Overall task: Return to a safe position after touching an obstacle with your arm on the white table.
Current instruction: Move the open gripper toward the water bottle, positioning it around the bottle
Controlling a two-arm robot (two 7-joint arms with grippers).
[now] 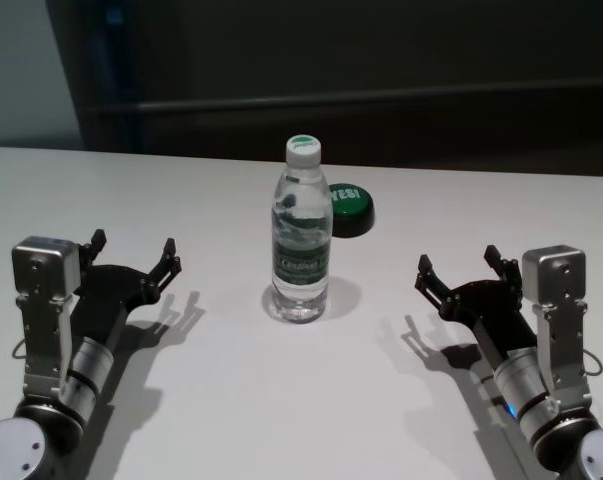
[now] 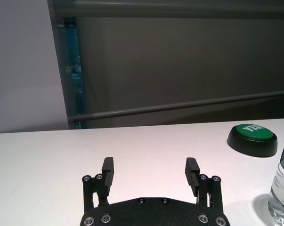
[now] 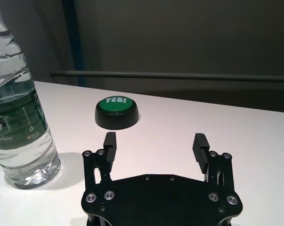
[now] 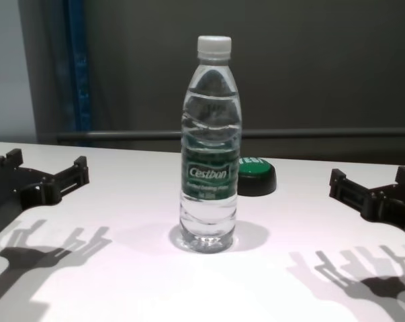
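Water bottle [image 1: 301, 240] upright mid-worktop [image 1: 231, 400]; left hand [image 1: 133, 255] and right hand [image 1: 459, 268] hover either side of it, well apart, both wide open, empty.

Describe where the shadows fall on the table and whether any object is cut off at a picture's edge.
Head view: both arms cast finger-shaped shadows on the white table, beside the left gripper and right gripper. Chest view: similar shadows lie near the front edge, and a faint one surrounds the water bottle base. Left wrist view: the bottle is cut off at the edge. Right wrist view: its top is cut off.
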